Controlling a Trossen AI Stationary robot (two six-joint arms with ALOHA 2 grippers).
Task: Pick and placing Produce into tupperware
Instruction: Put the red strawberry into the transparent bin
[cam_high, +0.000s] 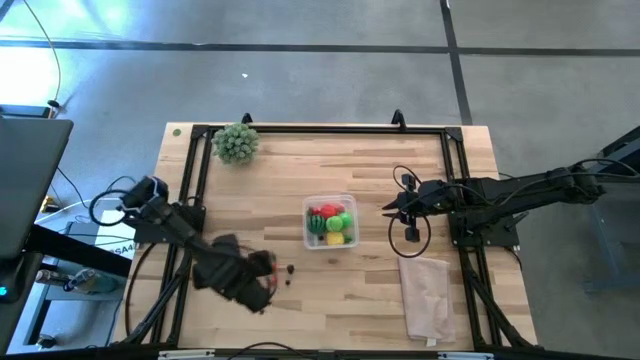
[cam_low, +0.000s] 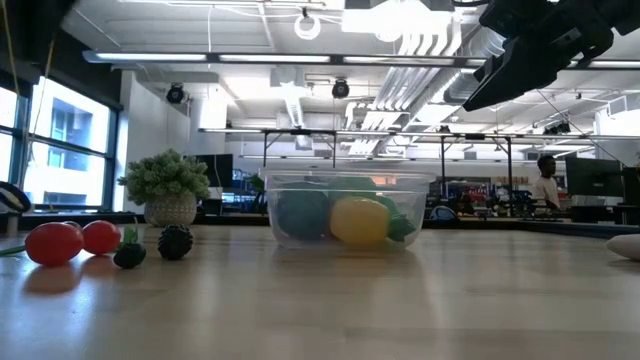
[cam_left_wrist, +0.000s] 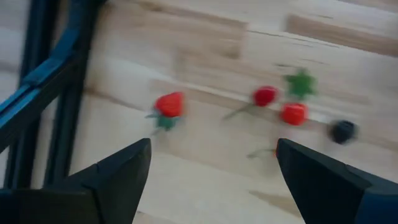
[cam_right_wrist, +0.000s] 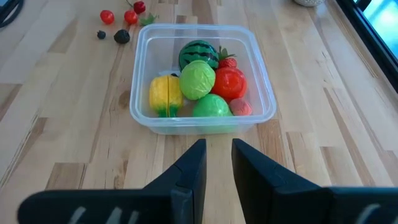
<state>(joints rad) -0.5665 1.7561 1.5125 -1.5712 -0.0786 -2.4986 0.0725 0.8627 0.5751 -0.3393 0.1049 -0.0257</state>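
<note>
Tupperware (cam_right_wrist: 202, 118), clear and round-cornered, holds perhaps seven fruits; left jaws gape empty, right jaws barely parted.

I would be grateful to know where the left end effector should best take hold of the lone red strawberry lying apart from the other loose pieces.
Probably across the strawberry's red body, coming straight down from above. It lies on its side on the bare table, leafy cap at one end, clear of the other pieces. The left end effector is already open above it, fingers wide enough to straddle it.

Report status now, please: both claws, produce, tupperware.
Left claw open, empty, above loose red pieces. Right claw nearly closed, empty, beside tupperware. At least seven items inside. Nothing blocking.
</note>
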